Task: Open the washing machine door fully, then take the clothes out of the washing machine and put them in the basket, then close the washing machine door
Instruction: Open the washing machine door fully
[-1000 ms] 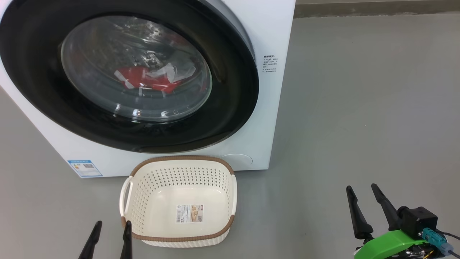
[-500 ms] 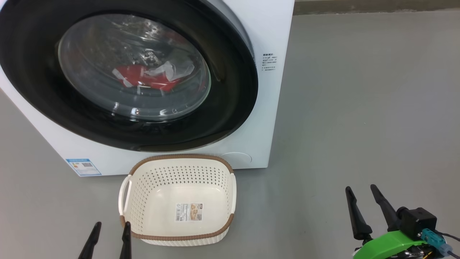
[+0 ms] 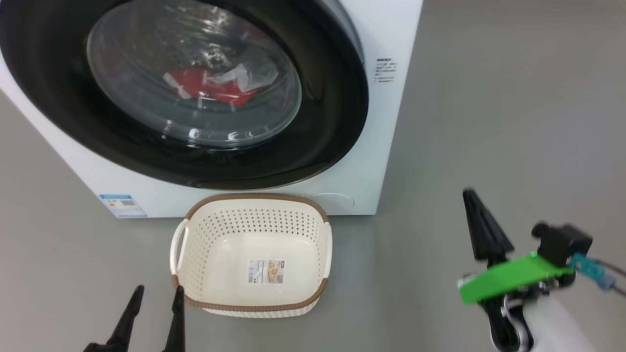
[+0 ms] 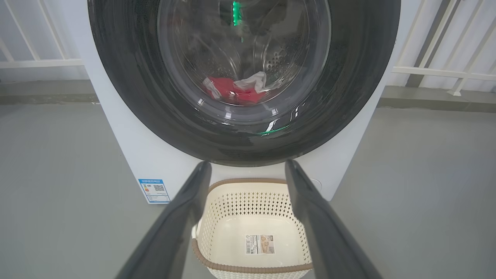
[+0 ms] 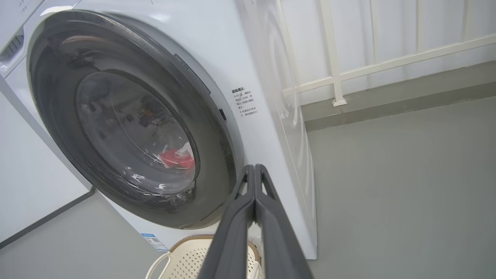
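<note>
Washing machine door (image 3: 186,93): the head view's top and left edges are cutting off part of its black rim, and glare is streaking the glass.
Clothes (image 3: 215,85): reflections are smearing the red and white heap behind the window; how many garments are lying there cannot be told.
Printed note (image 3: 385,70) and blue sticker (image 3: 122,205): both are showing too small to read.
Basket (image 3: 257,196): in the right wrist view, the dark fingers and the bottom edge are hiding most of it.
Paper label (image 3: 266,271): its print is showing too small to read.
Right gripper (image 3: 472,200): motion blur is smearing it in the head view, and its two fingers are merging into one dark wedge.
Left gripper (image 3: 159,289): the head view's bottom edge is cutting off everything below its fingers.
</note>
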### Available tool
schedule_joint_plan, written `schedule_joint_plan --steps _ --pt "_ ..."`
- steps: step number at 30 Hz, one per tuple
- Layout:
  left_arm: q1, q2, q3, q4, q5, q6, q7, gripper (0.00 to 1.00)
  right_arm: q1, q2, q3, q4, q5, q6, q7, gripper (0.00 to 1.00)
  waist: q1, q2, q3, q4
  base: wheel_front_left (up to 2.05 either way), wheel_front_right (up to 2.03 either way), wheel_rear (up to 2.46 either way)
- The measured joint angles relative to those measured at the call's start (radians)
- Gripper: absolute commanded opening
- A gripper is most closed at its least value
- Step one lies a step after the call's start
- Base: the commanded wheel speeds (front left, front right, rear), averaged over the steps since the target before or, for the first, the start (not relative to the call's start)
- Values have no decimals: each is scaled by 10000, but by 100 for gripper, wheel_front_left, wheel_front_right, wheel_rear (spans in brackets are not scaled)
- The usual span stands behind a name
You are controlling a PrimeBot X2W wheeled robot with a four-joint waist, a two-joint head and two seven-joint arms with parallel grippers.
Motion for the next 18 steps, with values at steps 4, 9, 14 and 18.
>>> schedule_joint_plan --steps 4,9,14,18 --pt "-258 -2 -188 27 -35 -4 0 100 -995 -48 305 50 941 0 0 0 0 0 155 234 0 0 0" --pt "-529 -2 -410 69 -136 -73 0 100 -2240 -88 564 207 2031 0 -6 0 0 0 382 567 0 0 0" --pt "-867 -6 -614 153 -215 -75 0 100 -3299 -127 694 383 3457 0 -75 0 0 0 696 881 0 0 0" --pt "-1089 -8 -719 228 -307 -75 0 100 -3971 -278 1174 414 4964 0 -75 0 0 0 960 1122 0 0 0"
